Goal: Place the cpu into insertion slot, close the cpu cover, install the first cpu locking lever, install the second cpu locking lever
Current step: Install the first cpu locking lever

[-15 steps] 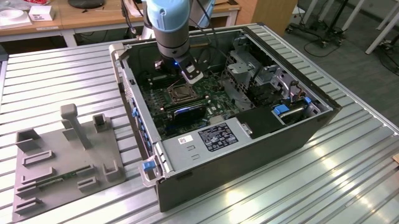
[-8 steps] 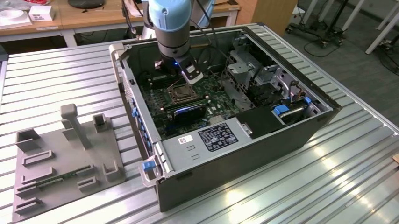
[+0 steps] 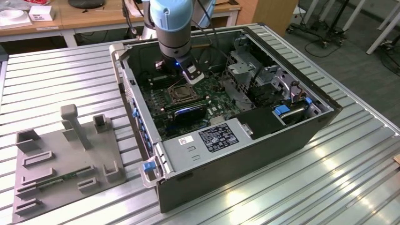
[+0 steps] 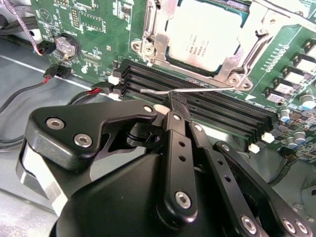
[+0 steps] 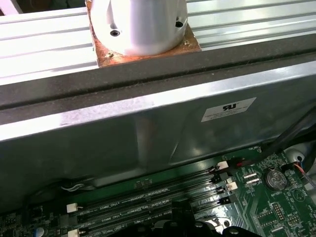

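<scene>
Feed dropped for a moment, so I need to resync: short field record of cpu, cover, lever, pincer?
cpu: seated in the insertion slot
cpu cover: down over the cpu's edges
locking lever: thin rod raised at an angle beside the slot, next to the memory slots
pincer: shut, tip at the lever; grip unclear

Open from above; the case wall [image 5: 148, 128] and the drive cage [image 3: 250, 77] flank the socket [image 3: 182, 93], well apart.
</scene>
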`<state>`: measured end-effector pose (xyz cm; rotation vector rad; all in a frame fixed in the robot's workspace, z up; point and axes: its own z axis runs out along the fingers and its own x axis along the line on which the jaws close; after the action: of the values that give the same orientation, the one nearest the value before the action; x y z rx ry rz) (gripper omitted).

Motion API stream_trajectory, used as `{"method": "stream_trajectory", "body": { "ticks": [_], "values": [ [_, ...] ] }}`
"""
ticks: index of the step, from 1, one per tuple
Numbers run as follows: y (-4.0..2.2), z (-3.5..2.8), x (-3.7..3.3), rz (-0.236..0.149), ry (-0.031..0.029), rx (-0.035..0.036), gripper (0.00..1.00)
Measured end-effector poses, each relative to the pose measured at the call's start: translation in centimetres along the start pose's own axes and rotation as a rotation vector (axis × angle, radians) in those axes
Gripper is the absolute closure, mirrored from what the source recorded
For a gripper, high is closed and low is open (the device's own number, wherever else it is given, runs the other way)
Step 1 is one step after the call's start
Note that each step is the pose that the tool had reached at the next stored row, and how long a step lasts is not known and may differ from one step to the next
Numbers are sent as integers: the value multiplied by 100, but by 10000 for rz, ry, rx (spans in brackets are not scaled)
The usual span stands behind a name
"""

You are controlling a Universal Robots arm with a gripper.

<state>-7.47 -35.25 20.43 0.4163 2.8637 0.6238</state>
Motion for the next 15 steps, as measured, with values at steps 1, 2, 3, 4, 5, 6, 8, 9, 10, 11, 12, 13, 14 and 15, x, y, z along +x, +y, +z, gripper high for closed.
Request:
{"method": "stream_trajectory", "body": {
  "ticks": [1,2,3,4,5,6,8,9,10,11,12,13,14,15],
  "values": [
    [1,2,-7,0,3,1,89],
    [2,3,-12,1,4,1,89],
    [4,5,-16,2,5,2,89],
    [4,6,-21,3,5,1,89],
    [5,8,-24,2,5,1,89],
    [5,8,-26,3,5,2,89],
    [6,11,-30,3,6,2,89],
    [6,12,-33,3,6,3,89],
    [6,13,-34,3,5,3,89],
    [7,14,-36,4,5,3,89],
    [7,15,-37,4,5,2,89],
    [8,16,-38,3,5,2,89],
    [9,18,-38,3,5,2,89],
    [10,19,-38,3,5,1,89]
  ]
}}
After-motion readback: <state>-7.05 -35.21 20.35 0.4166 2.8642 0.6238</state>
